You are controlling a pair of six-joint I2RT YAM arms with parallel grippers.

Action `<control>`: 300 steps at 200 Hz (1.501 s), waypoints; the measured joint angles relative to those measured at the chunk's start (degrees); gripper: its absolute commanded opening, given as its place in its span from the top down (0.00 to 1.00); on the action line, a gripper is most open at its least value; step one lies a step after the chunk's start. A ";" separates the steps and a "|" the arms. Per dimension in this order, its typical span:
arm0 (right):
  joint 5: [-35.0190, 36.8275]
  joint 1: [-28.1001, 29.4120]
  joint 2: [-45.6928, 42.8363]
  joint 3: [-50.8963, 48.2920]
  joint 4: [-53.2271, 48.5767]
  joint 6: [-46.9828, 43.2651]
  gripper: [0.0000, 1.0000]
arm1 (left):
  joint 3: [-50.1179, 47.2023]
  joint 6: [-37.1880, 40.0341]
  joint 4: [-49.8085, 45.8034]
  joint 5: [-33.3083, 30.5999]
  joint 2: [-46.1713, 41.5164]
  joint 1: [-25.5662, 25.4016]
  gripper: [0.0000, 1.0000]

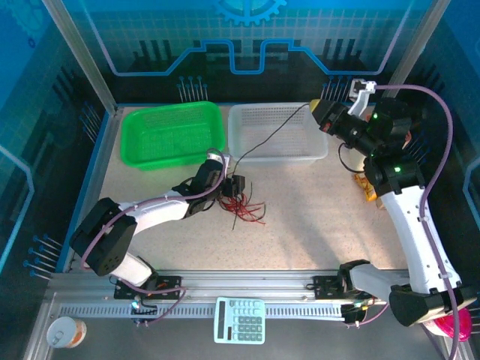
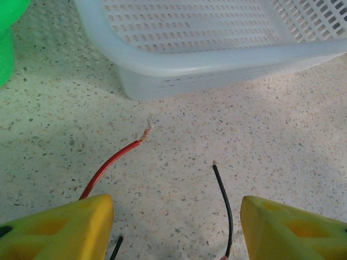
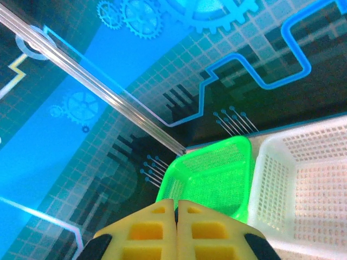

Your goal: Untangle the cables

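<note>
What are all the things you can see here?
green basket: one, green, far left of the table, empty
white basket: one, white, beside it on the right
cables: one bunch, red and black, on the table before the baskets
black cable: one, black, stretched from the bunch to the right gripper
calculator: one, white and pale green, near edge, middle
cup: one, white and orange, near-left corner
pink thing: one, pink, near-right corner, partly hidden
left gripper: one, yellow fingers, open above the cables
right gripper: one, yellow fingers, shut on the black cable

A speckled tabletop (image 1: 315,217) sits enclosed by blue circuit-patterned panels (image 1: 150,30) with metal posts (image 1: 81,56).
</note>
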 measured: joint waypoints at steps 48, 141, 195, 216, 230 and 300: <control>-3.72 -2.10 3.37 0.79 0.70 1.49 1.00 | -0.57 -0.04 -1.27 -1.20 -0.09 0.00 0.34; -4.50 -5.29 6.78 17.09 15.15 5.11 1.00 | -2.93 -0.13 -1.22 -1.38 -2.62 0.00 0.32; -0.52 -5.35 11.63 14.97 19.89 5.46 1.00 | -1.99 -1.81 -2.05 -0.92 -6.05 0.00 0.19; 0.76 -5.40 12.83 13.73 20.94 4.57 1.00 | -0.68 -2.45 -2.49 -0.90 -8.17 0.00 0.14; 1.18 -5.40 13.40 12.98 21.59 3.96 1.00 | 0.15 -2.82 -2.56 -0.90 -9.33 0.02 0.12; 2.01 -5.40 16.02 9.20 23.15 1.75 1.00 | 2.71 -5.31 -4.22 -0.42 -12.15 0.96 0.04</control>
